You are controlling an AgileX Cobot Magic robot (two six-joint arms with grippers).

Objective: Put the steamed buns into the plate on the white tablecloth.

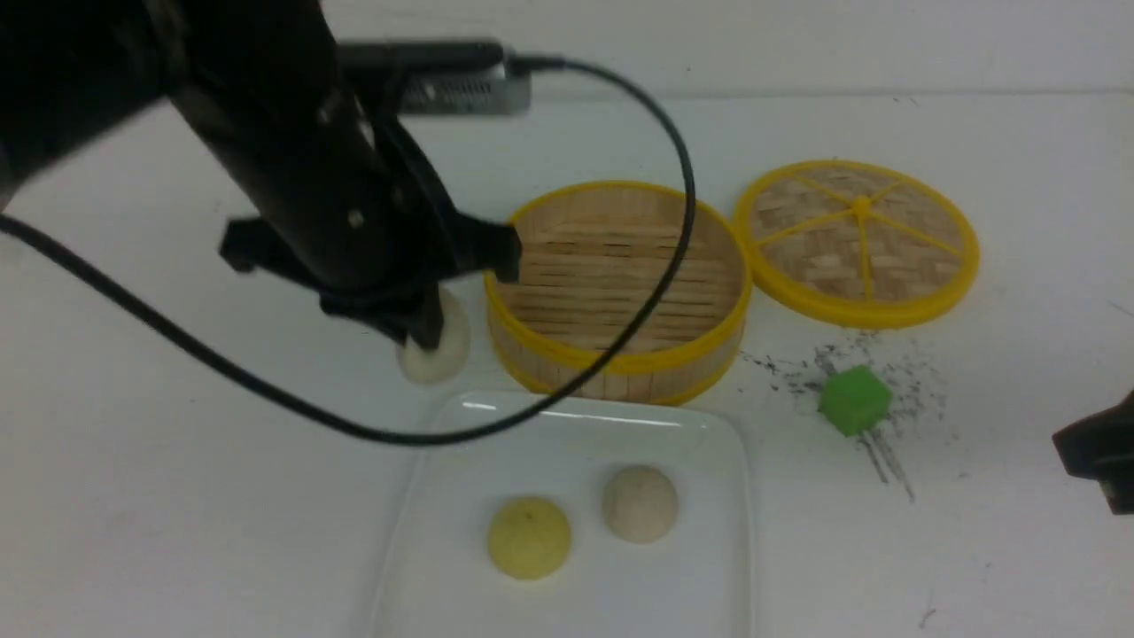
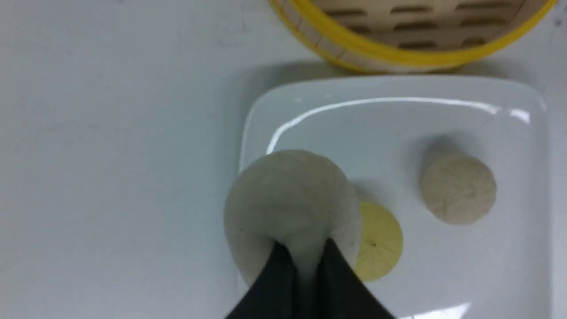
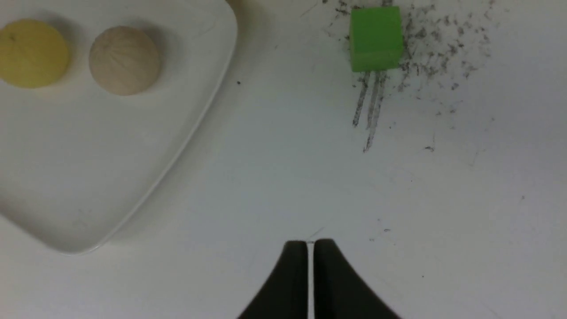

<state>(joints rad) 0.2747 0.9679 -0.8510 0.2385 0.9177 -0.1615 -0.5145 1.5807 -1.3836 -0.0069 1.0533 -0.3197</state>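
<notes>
Left pincer (image 1: 423,333), centre-left of the front frame: clamped on the first steamed bun (image 1: 440,353). The left wrist view confirms that the black fingers (image 2: 272,277) pinch the bun's near side. In the front frame this bun sits just left of the bamboo steamer (image 1: 611,283) and just above the upper-left corner of the plate (image 1: 709,443). In the left wrist view it overlaps a corner of the plate's rim and shows far larger than the other buns, so it is nearer that camera. It is held clear of the surface. The second steamed bun (image 1: 640,503) lies on the plate, lower centre of the front frame. The yellow bun (image 1: 529,537) lies to its left, near but apart. The steamer stands open at frame centre, its slatted floor showing. Its woven lid (image 1: 858,241) lies flat just beside it at upper right; contact between them cannot be determined. A green cube (image 1: 854,400) rests right of centre on the white tablecloth (image 1: 159,514), among black scuff marks (image 1: 889,462). Right pincer (image 1: 1099,454), at the right edge of the frame: fingers together with only a hairline slit, gripping nothing. It sits over bare cloth, apart from the plate and the cube.
</notes>
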